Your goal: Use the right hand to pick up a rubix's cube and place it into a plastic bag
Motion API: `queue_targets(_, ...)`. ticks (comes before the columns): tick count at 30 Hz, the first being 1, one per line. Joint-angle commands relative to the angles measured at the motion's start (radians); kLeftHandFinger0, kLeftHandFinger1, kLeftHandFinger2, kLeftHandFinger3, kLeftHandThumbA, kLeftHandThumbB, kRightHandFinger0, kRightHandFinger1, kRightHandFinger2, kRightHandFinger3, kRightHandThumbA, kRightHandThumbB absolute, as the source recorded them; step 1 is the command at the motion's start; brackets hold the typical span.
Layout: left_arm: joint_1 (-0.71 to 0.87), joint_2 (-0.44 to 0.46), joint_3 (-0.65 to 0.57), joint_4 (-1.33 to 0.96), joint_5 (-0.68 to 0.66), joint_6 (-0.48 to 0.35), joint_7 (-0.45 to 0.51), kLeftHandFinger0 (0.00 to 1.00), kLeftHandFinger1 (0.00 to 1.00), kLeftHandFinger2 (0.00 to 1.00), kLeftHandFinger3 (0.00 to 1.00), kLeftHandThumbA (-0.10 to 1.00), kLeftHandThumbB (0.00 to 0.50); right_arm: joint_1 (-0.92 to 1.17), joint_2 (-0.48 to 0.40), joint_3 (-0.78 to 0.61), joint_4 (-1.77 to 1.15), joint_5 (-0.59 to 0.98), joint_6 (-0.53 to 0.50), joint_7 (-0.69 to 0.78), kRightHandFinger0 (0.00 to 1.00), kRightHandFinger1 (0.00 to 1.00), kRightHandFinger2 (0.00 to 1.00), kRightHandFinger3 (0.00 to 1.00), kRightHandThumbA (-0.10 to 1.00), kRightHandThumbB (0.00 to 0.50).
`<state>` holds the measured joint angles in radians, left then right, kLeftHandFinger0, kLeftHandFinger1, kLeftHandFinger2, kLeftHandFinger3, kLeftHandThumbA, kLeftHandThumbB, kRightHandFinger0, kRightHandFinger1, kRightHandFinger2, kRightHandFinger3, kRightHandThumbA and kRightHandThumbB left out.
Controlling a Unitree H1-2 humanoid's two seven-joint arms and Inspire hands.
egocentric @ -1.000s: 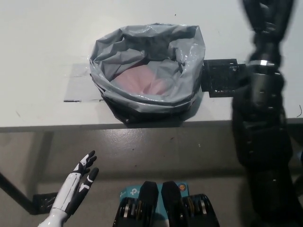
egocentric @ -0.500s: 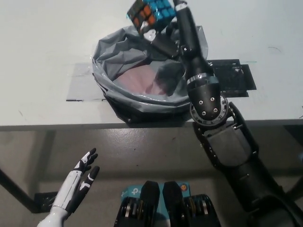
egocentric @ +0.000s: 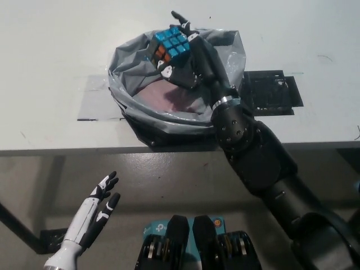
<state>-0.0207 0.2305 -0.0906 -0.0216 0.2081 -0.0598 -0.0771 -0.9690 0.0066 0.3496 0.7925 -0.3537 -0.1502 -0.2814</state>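
Counting as we go: 1 rubix's cube (egocentric: 170, 45) on show, only the 1, and 1 face of it is blue. 1 plastic bag (egocentric: 126, 62), grey, with 1 open mouth. Hands, there are 2: 1 black right hand (egocentric: 188, 56) and 1 white left hand (egocentric: 93, 211). 1 pale table (egocentric: 50, 45) under it all. Flat on that tabletop, 2 pieces: 1 black panel (egocentric: 270, 93) at the bag's right side and 1 grey patch (egocentric: 95, 101) at its left. Beneath the bag, 1 dark base, mostly hidden.
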Motion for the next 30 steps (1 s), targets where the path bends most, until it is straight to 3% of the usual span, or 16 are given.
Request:
queue_targets(1,-0.02,0.011,0.008,-0.009,-0.015,-0.033,-0.01,1.0,1.0,1.0,1.0,1.0,0.092,-0.094,-0.037,0.072,-0.034,-0.097,-0.003,0.11,0.87,1.0,1.0,1.0,0.49,0.42)
queue_targets(2,-0.021,0.011,0.007,-0.007,-0.015,-0.036,-0.01,1.0,1.0,1.0,1.0,1.0,0.092,-0.093,-0.042,0.078,-0.04,-0.092,0.001,0.137,1.0,1.0,1.0,1.0,0.53,0.431)
queue_targets(3,-0.022,0.011,0.007,-0.007,-0.015,-0.036,-0.01,1.0,1.0,1.0,1.0,1.0,0.098,-0.092,-0.048,0.086,-0.046,-0.087,0.004,0.164,1.0,1.0,1.0,1.0,0.58,0.48)
queue_targets(6,-0.024,0.012,0.004,-0.013,-0.011,-0.03,-0.013,1.0,1.0,1.0,1.0,1.0,0.104,-0.081,-0.067,0.111,-0.088,-0.091,0.039,0.232,1.0,1.0,1.0,1.0,0.66,0.5)
queue_targets(12,-0.031,0.016,0.004,-0.02,-0.008,-0.019,-0.016,1.0,1.0,1.0,1.0,1.0,0.097,-0.077,-0.077,0.123,-0.108,-0.117,0.065,0.249,1.0,1.0,1.0,1.0,0.72,0.5)
queue_targets(21,-0.029,0.014,0.007,-0.019,-0.014,-0.025,-0.021,1.0,1.0,1.0,1.0,1.0,0.099,-0.078,-0.108,0.069,-0.251,-0.113,0.083,0.272,1.0,1.0,1.0,1.0,0.91,0.5)
queue_targets(22,-0.031,0.015,0.007,-0.02,-0.014,-0.024,-0.023,1.0,1.0,1.0,1.0,1.0,0.092,-0.083,-0.117,0.043,-0.317,-0.1,0.087,0.276,1.0,1.0,1.0,1.0,0.94,0.5)
queue_targets(26,-0.042,0.017,0.006,-0.014,0.001,-0.023,-0.019,1.0,1.0,1.0,1.0,1.0,0.098,-0.103,-0.127,-0.073,-0.52,-0.016,0.087,0.264,1.0,1.0,1.0,1.0,0.87,0.452)
queue_targets(27,-0.044,0.016,0.007,-0.014,0.006,-0.022,-0.015,1.0,1.0,1.0,1.0,1.0,0.107,-0.119,-0.139,-0.121,-0.619,0.019,0.123,0.28,1.0,1.0,1.0,1.0,0.98,0.468)
queue_targets(30,-0.053,0.015,0.009,-0.012,0.011,-0.022,-0.01,1.0,1.0,1.0,1.0,1.0,0.115,-0.15,-0.172,-0.215,-0.806,0.08,0.173,0.294,1.0,1.0,1.0,1.0,1.0,0.428)
